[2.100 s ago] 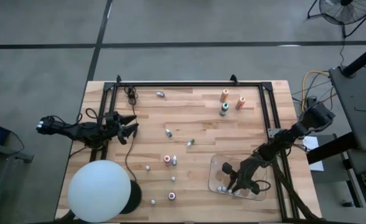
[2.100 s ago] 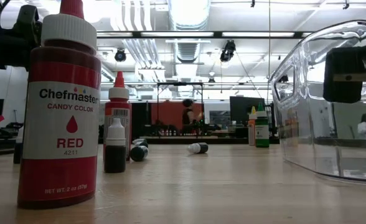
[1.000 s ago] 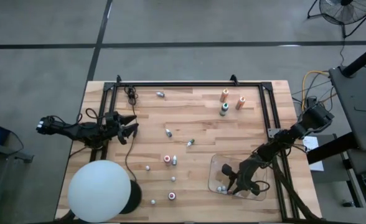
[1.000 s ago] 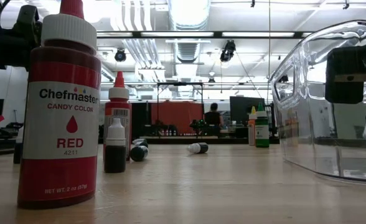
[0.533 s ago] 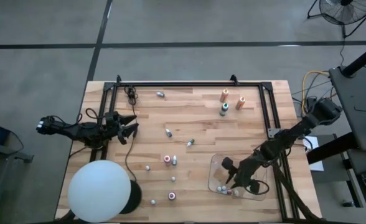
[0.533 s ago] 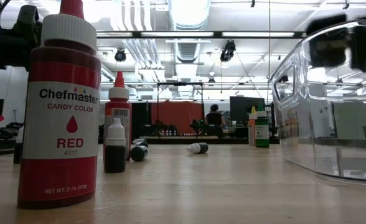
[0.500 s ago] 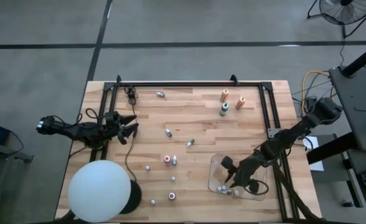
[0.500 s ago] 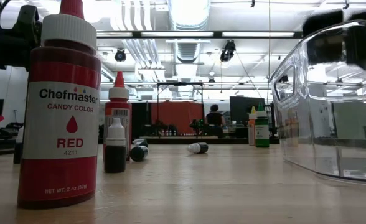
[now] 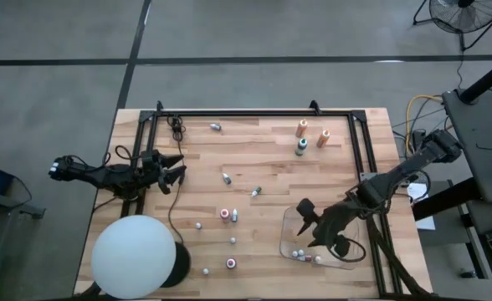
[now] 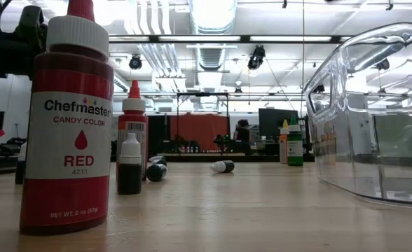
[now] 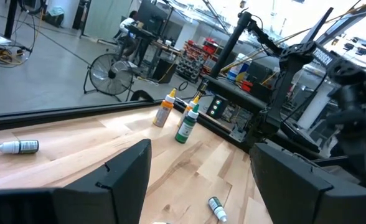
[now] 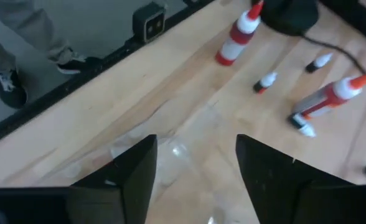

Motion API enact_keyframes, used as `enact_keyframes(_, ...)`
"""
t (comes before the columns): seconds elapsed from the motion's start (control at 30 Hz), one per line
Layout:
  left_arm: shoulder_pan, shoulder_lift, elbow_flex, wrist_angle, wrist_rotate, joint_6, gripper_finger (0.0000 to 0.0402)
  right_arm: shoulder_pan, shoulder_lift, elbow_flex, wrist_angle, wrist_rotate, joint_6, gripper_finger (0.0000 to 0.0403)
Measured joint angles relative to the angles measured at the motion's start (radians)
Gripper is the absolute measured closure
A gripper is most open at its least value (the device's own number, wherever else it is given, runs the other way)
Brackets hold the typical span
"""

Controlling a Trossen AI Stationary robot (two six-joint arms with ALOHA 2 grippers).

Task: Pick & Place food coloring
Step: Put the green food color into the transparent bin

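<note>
Wooden table [image 9: 263, 167]: tray [image 9: 289, 224] bottles [image 9: 304, 256] partly behind open right end effector [image 9: 310, 224].

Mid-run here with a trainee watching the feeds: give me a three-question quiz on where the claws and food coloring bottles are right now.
1. True or false: the right claw is shut on a bottle.
2. Multiple choice: where do some small food coloring bottles already lie? A) inside the clear plastic tray B) on top of the white ball C) in the left claw
3. Fill in: on the Chefmaster bottle nearest the low camera, the label names the color ____.

Key: 1 false, its fingers stand apart and empty over the tray; 2 A; 3 red.
</note>
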Motion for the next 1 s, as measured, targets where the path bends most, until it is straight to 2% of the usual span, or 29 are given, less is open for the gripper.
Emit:
enact_keyframes(0.37, 0.000, 0.000, 0.000, 0.000, 0.000, 0.000, 0.0157, -0.001, 0.001, 0.287, -0.250, 0.097, 0.003, 0.0138)
enact_keyframes(0.6, 0.000, 0.000, 0.000, 0.000, 0.000, 0.000, 0.0157, -0.033, 0.031, 0.450, -0.396, 0.116, 0.011, 0.0120)
enact_keyframes(0.87, 0.000, 0.000, 0.000, 0.000, 0.000, 0.000, 0.0157, -0.158, 0.132, 0.654, -0.614, 0.116, 0.064, 0.0108)
enact_keyframes(1.0, 0.000, 0.000, 0.000, 0.000, 0.000, 0.000, 0.0157, -0.250, 0.143, 0.687, -0.630, 0.055, 0.093, 0.0105)
